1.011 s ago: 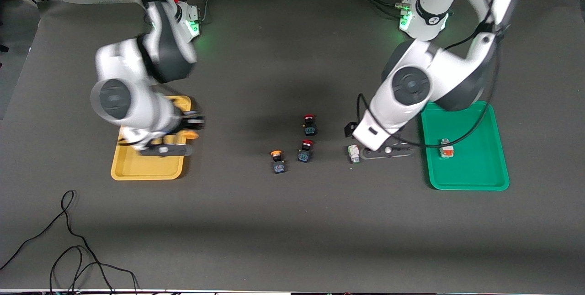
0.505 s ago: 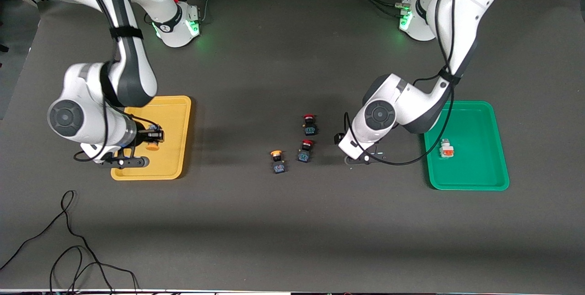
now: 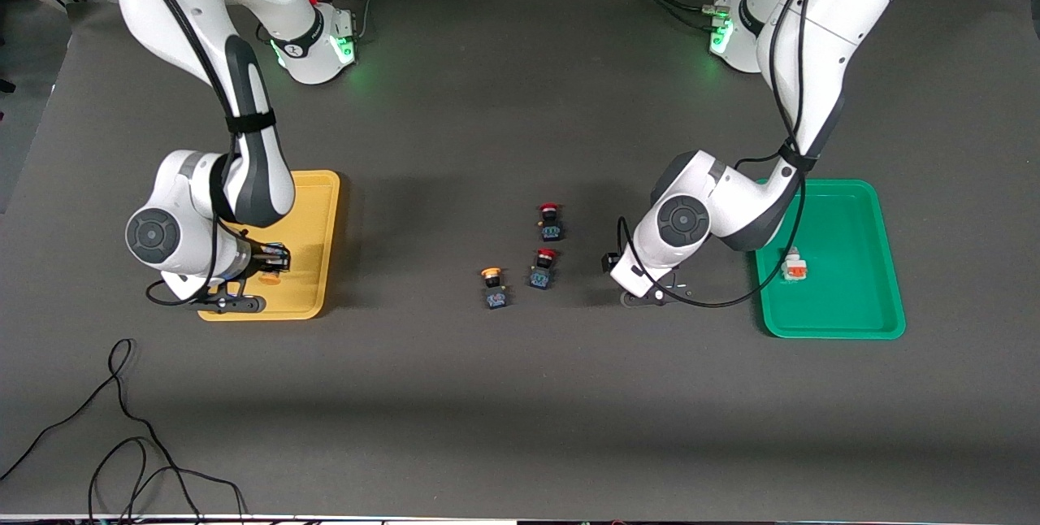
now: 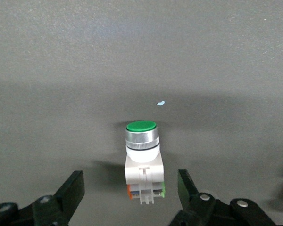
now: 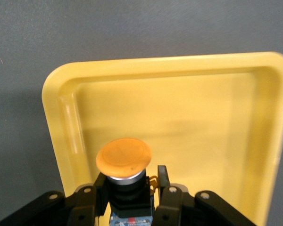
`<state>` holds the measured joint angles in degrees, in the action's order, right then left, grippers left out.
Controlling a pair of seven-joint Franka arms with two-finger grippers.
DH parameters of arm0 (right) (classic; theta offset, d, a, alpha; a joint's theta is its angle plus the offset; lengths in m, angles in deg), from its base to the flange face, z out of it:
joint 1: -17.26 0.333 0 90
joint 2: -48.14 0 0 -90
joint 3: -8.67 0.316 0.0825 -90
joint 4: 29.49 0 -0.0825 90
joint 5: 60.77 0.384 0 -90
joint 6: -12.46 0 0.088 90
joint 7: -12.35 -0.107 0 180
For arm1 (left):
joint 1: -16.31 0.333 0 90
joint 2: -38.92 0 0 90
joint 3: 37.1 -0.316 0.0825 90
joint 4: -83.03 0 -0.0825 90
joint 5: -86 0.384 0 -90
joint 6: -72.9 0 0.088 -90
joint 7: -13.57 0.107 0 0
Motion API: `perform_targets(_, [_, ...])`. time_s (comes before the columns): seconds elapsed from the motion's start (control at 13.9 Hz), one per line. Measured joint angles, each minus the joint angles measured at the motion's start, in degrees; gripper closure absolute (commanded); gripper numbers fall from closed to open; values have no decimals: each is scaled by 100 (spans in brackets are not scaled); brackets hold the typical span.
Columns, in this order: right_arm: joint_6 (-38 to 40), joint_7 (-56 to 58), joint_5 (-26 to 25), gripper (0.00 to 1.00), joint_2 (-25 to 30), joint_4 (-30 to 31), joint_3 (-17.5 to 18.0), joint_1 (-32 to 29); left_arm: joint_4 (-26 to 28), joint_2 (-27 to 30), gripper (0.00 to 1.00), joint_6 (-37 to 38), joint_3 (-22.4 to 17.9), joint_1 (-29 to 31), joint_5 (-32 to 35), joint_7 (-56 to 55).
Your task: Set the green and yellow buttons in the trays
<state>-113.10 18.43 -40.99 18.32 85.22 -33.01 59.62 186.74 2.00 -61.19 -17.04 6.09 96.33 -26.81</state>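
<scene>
My right gripper (image 3: 264, 269) is shut on a yellow-orange capped button (image 3: 270, 276) and holds it above the yellow tray (image 3: 317, 208). The right wrist view shows the gripper (image 5: 131, 181), the cap (image 5: 123, 157) and the tray (image 5: 179, 117). My left gripper (image 3: 650, 295) is low over the table between the red buttons and the green tray (image 3: 845, 305). It is open (image 4: 130, 181) around the white-bodied, green-capped button (image 4: 141, 155), without touching it. The arm hides that button in the front view. A white button with an orange-red square (image 3: 794, 265) lies in the green tray. A second yellow-capped button (image 3: 492, 285) stands mid-table.
Two red-capped buttons (image 3: 550, 220) (image 3: 543, 267) stand mid-table, next to the loose yellow one. A black cable (image 3: 122, 444) lies near the table's front edge toward the right arm's end.
My right gripper has carried the yellow button across the yellow tray and lower toward it. My left gripper has come down over the green-capped button, which the arm now hides in the front view.
</scene>
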Motion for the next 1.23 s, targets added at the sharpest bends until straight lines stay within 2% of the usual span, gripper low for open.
perform_targets(0.14, [-117, 381, 566, 100, -309, 1, 8, 0, -1, -13, 23, -5, -1, -7, 2, -15])
perform_targets(0.36, [-371, 520, 790, 100, -650, -6, 55, 12, -1, -29, 52, -6, -1, -39, 21, -133])
perform_targets(0.43, [-396, 522, 796, 89, -697, -8, 76, 13, -1, -39, 60, -6, -1, -51, 23, -169])
perform_targets(0.51, [-400, 522, 799, 41, -718, -11, 90, 14, -2, -49, 67, -7, -1, -63, 25, -215])
perform_targets(0.58, [-400, 523, 802, 1, -720, -14, 96, 16, -2, -56, 73, -7, -1, -76, 27, -271])
perform_targets(0.65, [-400, 524, 806, 0, -720, -22, 95, 18, -2, -59, 78, -7, -1, -92, 28, -339])
perform_targets(0.94, [-93, 527, 840, 0, -611, -115, 84, 39, -179, -53, 83, 58, -4, -143, 31, -488])
perform_targets(1.01, [154, 527, 846, 0, -481, -164, 64, 45, -379, -30, 84, 312, -6, -139, 31, -493])
perform_targets(1.23, [1164, 217, 816, 0, 169, -439, -6, 61, -1232, 304, 88, 1761, 3, -134, 12, -476])
